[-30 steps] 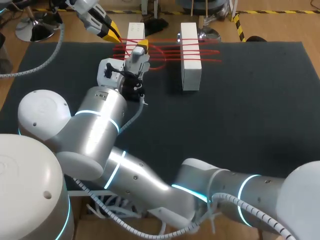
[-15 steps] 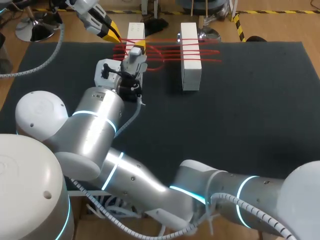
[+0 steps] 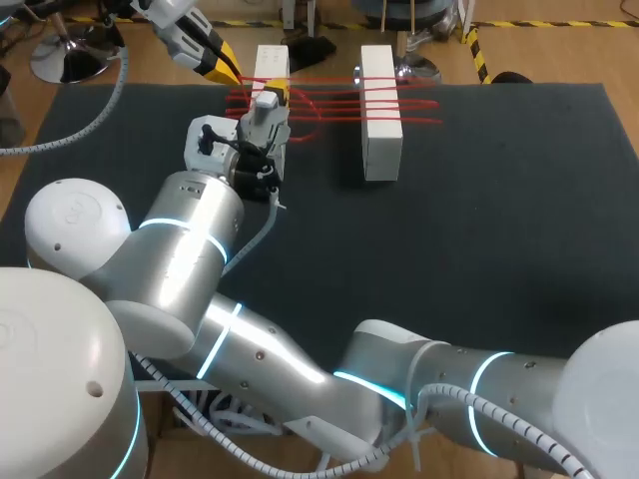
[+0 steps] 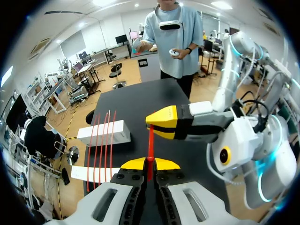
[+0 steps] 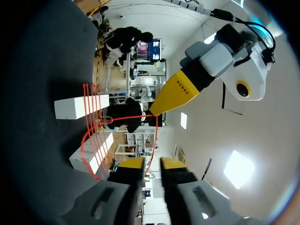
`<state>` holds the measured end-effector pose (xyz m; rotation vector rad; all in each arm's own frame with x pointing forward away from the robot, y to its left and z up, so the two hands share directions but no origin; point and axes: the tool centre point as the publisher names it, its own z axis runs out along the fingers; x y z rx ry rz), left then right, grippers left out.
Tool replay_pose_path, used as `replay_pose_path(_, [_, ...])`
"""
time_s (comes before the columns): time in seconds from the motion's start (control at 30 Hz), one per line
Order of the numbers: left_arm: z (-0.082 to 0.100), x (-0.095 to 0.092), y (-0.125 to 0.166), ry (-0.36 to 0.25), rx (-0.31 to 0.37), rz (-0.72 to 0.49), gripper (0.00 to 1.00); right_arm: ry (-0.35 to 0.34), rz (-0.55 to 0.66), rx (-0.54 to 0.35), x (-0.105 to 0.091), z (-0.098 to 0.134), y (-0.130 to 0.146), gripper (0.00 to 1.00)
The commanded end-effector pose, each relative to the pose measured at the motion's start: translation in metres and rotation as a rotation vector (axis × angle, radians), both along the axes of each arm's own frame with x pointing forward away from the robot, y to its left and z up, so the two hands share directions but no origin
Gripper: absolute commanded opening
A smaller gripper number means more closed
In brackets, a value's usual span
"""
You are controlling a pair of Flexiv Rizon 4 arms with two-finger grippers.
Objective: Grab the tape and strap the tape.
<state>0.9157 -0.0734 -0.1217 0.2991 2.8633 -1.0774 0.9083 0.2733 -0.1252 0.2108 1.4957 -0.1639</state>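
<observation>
The dark desk [image 3: 479,200] carries a white block [image 3: 271,62] just beside the right pincer [image 3: 277,92] and a second block [image 3: 380,110] apart from it. Red tape [image 3: 329,100] is strung in several lines between them. The strapping looks part done. A free strand runs from the left pincer [image 4: 150,162], clamped on it, straight ahead to the right pincer, whose tips look slightly parted at the same strand. Next, I judge, one pincer must release so the other can lay a taut turn. The right arm stretches far across the desk, and the left arm slants down from the far corner.
</observation>
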Motion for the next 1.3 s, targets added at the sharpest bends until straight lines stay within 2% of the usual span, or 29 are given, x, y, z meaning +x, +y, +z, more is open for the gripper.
replay_pose_path(0.03, [0.001,0.001,0.0,0.002,0.003,-0.002,0.0,0.0,0.003,-0.003,0.0,0.001,-0.005,1.0])
replay_pose_path(0.23, [0.001,0.001,0.0,0.002,0.003,-0.002,0.0,0.002,0.012,0.012,-0.005,0.004,-0.008,1.0])
replay_pose_path(0.47, [0.001,0.001,0.0,0.002,0.003,-0.002,0.0,0.015,0.046,0.033,-0.02,0.01,-0.012,1.0])
replay_pose_path(0.53, [0.001,0.001,0.0,0.002,0.003,-0.002,0.0,0.017,0.054,0.034,-0.024,0.012,-0.013,0.91])
replay_pose_path(0.57, [0.001,0.001,0.0,0.002,0.003,-0.002,0.0,0.017,0.056,0.033,-0.026,0.013,-0.015,0.8])
replay_pose_path(0.63, [0.001,0.001,0.0,0.002,0.003,-0.002,0.0,0.017,0.059,0.034,-0.029,0.016,-0.019,0.88])
replay_pose_path(0.67, [0.001,0.001,0.0,0.002,0.003,-0.002,0.0,0.018,0.062,0.036,-0.031,0.018,-0.022,0.85])
replay_pose_path(0.73, [0.001,0.001,0.0,0.002,0.003,-0.002,0.0,0.018,0.064,0.036,-0.033,0.021,-0.028,0.85])
replay_pose_path(0.77, [0.001,0.001,0.0,0.002,0.003,-0.002,0.0,0.019,0.065,0.036,-0.034,0.023,-0.031,0.8])
replay_pose_path(0.83, [0.001,0.001,0.0,0.002,0.003,-0.002,0.0,0.019,0.066,0.036,-0.034,0.027,-0.038,0.83])
replay_pose_path(0.87, [0.001,0.001,0.0,0.002,0.003,-0.002,0.0,0.018,0.066,0.037,-0.034,0.029,-0.042,0.78])
replay_pose_path(0.9, [0.001,0.001,0.0,0.002,0.003,-0.002,0.0,0.018,0.066,0.038,-0.033,0.031,-0.046,0.86])
replay_pose_path(0.93, [0.001,0.001,0.0,0.002,0.003,-0.002,0.0,0.015,0.065,0.041,-0.033,0.033,-0.05,0.89])
replay_pose_path(1.03, [0.001,0.001,0.0,0.002,0.003,-0.002,0.0,0.009,0.058,0.041,-0.029,0.039,-0.063,0.87])
replay_pose_path(1.3, [0.001,0.001,0.0,0.002,0.003,-0.002,0.0,0.012,0.04,0.028,-0.02,0.045,-0.099,0.92])
